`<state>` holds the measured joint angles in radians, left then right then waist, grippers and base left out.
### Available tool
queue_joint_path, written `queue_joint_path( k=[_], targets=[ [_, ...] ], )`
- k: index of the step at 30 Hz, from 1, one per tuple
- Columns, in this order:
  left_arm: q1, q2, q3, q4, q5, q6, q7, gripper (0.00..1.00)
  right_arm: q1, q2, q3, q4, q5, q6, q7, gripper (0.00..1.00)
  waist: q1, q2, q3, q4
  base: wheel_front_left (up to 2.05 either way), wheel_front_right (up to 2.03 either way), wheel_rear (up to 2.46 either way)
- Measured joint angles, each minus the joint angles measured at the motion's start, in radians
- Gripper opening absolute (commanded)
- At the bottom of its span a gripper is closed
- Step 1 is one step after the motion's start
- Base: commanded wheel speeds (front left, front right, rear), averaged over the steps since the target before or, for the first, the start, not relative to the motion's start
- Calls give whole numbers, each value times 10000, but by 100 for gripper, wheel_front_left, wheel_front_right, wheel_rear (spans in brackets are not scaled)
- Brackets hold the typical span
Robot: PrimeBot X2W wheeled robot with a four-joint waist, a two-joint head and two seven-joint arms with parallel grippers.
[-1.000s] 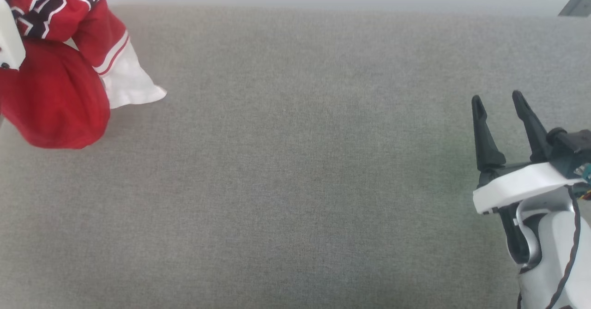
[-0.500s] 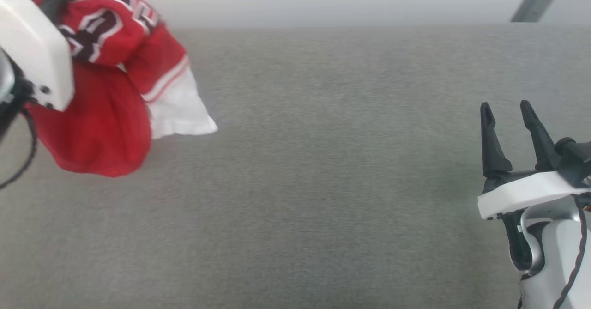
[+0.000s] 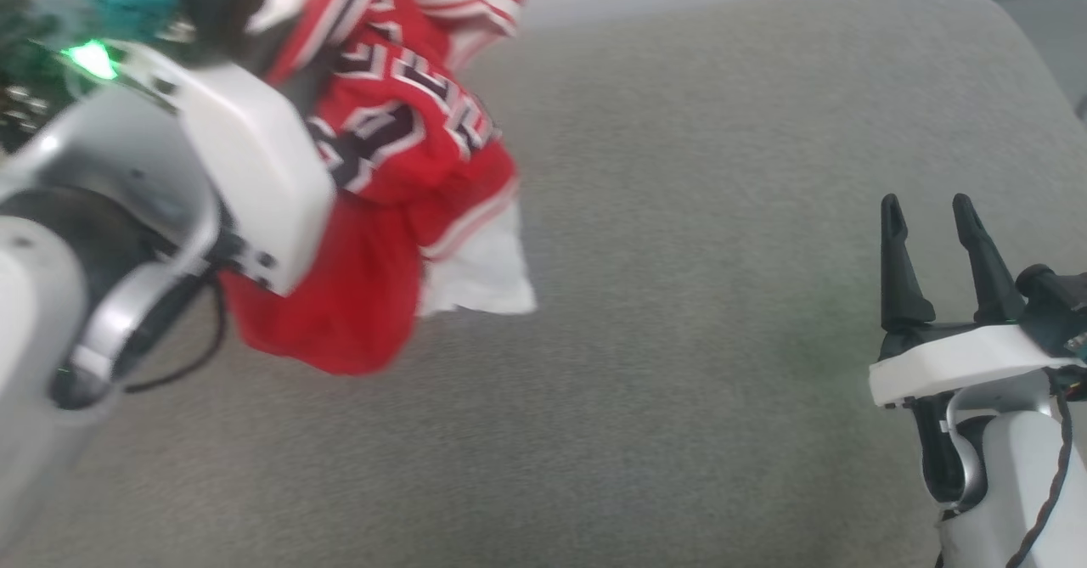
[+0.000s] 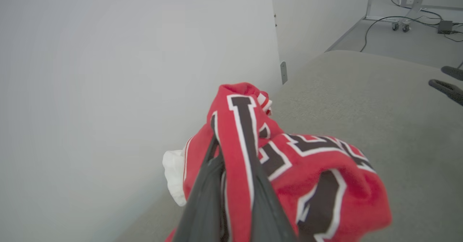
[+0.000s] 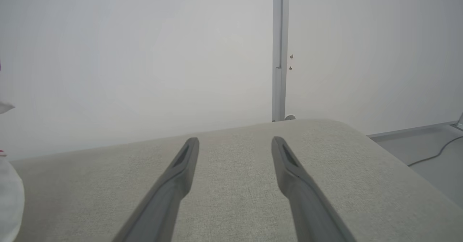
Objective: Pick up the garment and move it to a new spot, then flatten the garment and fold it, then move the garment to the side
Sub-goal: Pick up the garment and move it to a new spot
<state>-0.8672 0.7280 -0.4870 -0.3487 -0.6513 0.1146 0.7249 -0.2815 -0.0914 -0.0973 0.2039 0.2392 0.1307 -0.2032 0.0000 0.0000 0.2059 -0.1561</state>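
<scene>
1. At the upper left of the head view, the garment [image 3: 399, 152] hangs bunched from the left jaws, which are clamped on a fold of its red cloth; the left wrist view shows the left fingers [image 4: 206, 206] pressed close together with that fold between them.
2. Markings: black block characters with white outlines run across the crumpled red front. Folds break them up, so no whole word or number can be read. One long I-shaped stroke faces the left wrist camera.
3. Trim: red-and-white stripes border a white sleeve [image 3: 475, 279], which hangs at the right side of the bundle.
4. Whether the lowest red fold touches the table [image 3: 679, 381] cannot be told.
5. Right jaws: released, with the right fingers [image 3: 896, 271] spread wide and holding nothing, above the table near its right side.
6. Edges: the far edge of the table meets a pale wall [image 5: 144, 54]. The far right corner is rounded. Floor with cables [image 4: 383, 28] lies beyond it.
7. Room for movement: a broad stretch of grey table surface lies between the garment and the right fingers, which are well apart.
</scene>
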Motion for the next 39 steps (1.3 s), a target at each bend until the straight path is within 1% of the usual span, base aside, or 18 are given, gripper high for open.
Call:
queue_joint_path(
  k=[1, 5, 10, 13, 17, 24, 25, 26, 32, 33, 34, 35, 39],
  targets=[
    [-3, -182, -230, -23, 15, 15, 54, 0, 0, 52, 6, 54, 6, 0, -58, 100, 0, 0, 100, -257, 0, 0, 0],
    [271, -439, -593, 224, 13, 102, 125, 0, -2, 128, 94, 278, 81, 0, -180, 100, 0, 0, 350, -663, 0, 0, 0],
    [1148, -654, -945, 1174, -226, 144, -15, 0, -66, 244, 284, 560, 180, 0, -345, 100, 0, 0, 665, -957, 0, 0, 0],
    [1647, -740, -1147, 1914, -349, 71, -240, 0, -131, 280, 437, 717, 242, 0, -412, 100, 0, 0, 789, -1054, 0, 0, 0],
    [2120, -880, -1419, 3076, -491, -115, -407, 0, -298, 311, 604, 892, 255, 0, -472, 100, 0, 0, 894, -1090, 0, 0, 0],
    [2338, -1296, -1827, 5056, -803, -671, -570, 0, -531, 337, 821, 1097, 282, 0, -535, 100, 0, 0, 991, -1055, 0, 0, 0],
    [2337, -1344, -1900, 5277, -786, -763, -591, 0, -533, 341, 853, 1120, 282, 0, -535, 100, 0, 0, 1003, -1050, 0, 0, 0],
    [2337, -1344, -1900, 5277, -786, -763, -591, 0, -533, 341, 853, 1120, 282, 0, -535, 100, 0, 0, 1003, -1050, 0, 0, 0],
    [2104, -1747, -2029, 6393, -882, -1089, -729, 0, -654, 345, 911, 1214, 282, 2, -550, 100, 1, 0, 1029, -1019, 0, 0, 0],
    [2066, -1804, -2044, 6531, -897, -1156, -773, 41, -662, 345, 899, 1235, 282, 0, -550, 100, 0, 0, 1011, -1006, 0, 0, 0],
    [2045, -1864, -2059, 6669, -897, -1206, -878, 93, -662, 345, 880, 1254, 282, 0, -552, 100, 0, 1, 984, -984, 0, 0, 0],
    [2035, -1942, -2052, 6782, -911, -1250, -966, 100, -660, 339, 867, 1267, 280, 0, -562, 100, 0, 0, 949, -956, 0, 0, 0],
    [2032, -2146, -2036, 6966, -959, -1459, -1528, 100, -608, 291, 825, 1279, 249, 0, -570, 100, 0, 0, 761, -794, 0, 0, 0]
  ],
)
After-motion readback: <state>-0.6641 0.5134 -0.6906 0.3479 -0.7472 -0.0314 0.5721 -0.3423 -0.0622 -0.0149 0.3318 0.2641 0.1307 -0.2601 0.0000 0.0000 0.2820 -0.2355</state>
